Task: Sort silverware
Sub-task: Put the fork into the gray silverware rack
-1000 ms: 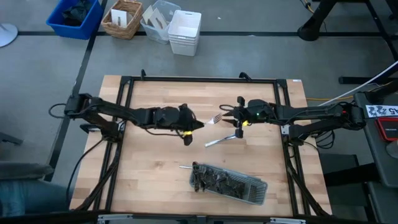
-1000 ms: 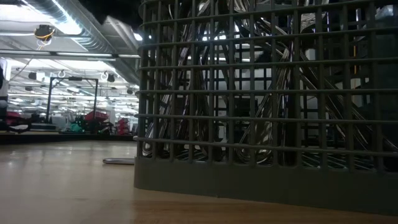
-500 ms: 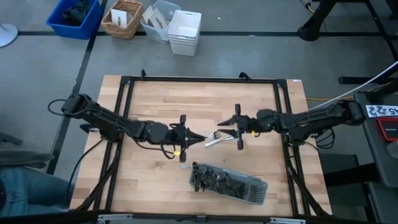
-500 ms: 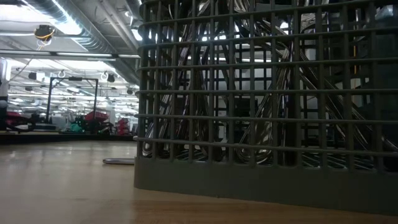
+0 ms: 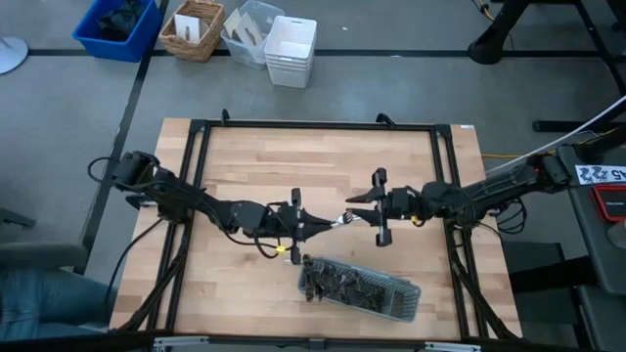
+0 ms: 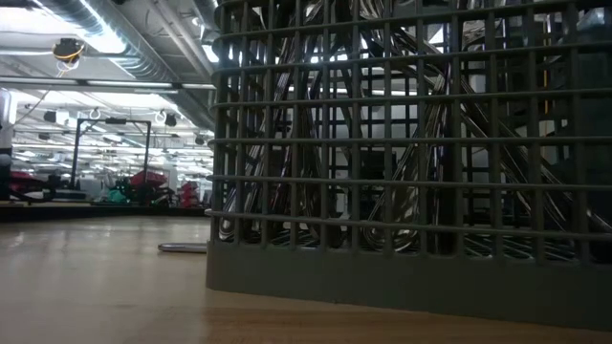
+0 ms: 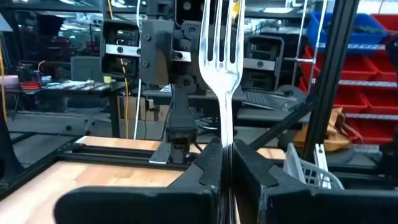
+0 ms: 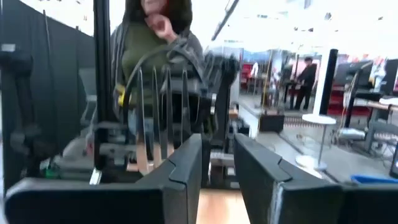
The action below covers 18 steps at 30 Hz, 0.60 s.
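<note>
A silver fork (image 7: 222, 68) stands in my left gripper (image 7: 225, 149), which is shut on it over the middle of the table (image 5: 318, 226). The tines (image 5: 344, 219) point toward my right gripper (image 5: 354, 207). My right gripper (image 8: 217, 155) is open a little way, with nothing between its fingers. The fork's tines (image 8: 161, 106) show just past the outer side of one finger. The grey mesh tray (image 5: 362, 286) lies near the front edge with several pieces of silverware in it. One more piece (image 5: 290, 261) lies on the wood at the tray's left end. My left gripper pinches the fork's handle (image 7: 224, 134) between its two shut fingers. The fingers lie level, come from the table's left and run along the fork. The fork sticks out ahead of them, tines leading and slanting upward, lifted clear of the table.
In the low view the tray's wall (image 6: 411, 143) fills most of the picture, with the loose piece (image 6: 182, 247) beside it. A blue bin (image 5: 117, 24), a wicker basket (image 5: 193, 29) and a white bin (image 5: 290, 49) stand on the floor beyond the far edge. A person (image 8: 155, 37) stands past the table.
Both grippers have moved toward the table's near edge and have tipped up toward level. My left gripper has kept its hold on the fork and carried it along, and the tines now stand close to my right gripper's fingers.
</note>
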Available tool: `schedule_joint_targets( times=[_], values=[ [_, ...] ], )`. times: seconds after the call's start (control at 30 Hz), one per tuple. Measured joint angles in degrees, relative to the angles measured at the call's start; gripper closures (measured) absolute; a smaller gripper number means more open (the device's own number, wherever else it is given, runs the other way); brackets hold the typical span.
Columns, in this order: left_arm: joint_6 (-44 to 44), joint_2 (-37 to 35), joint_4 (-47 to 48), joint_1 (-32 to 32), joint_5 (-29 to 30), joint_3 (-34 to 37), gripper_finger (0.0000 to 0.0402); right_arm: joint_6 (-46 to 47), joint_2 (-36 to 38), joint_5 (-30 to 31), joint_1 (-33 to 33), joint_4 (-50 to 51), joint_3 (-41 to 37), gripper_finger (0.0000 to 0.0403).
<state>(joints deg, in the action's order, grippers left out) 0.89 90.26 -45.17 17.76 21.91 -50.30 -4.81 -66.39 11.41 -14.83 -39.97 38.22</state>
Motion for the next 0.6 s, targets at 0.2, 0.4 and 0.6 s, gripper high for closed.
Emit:
schedule_joint_targets(
  times=[0.2,0.4,0.6],
  values=[
    [1.3,0.0,-0.93,-1.27,-0.68,-0.02,0.0392,-0.01,-5.32,0.34,-0.1,-3.92,3.96,0.0306],
    [1.63,0.13,-0.56,-1.83,-0.9,-0.02,0.0401,0.0,-12.18,1.06,-0.02,-3.39,10.95,0.0306],
    [0.74,0.13,-0.68,-1.21,-0.49,-0.02,0.0401,-2.09,-14.07,0.81,-0.04,-0.3,14.3,0.0306]
  ],
)
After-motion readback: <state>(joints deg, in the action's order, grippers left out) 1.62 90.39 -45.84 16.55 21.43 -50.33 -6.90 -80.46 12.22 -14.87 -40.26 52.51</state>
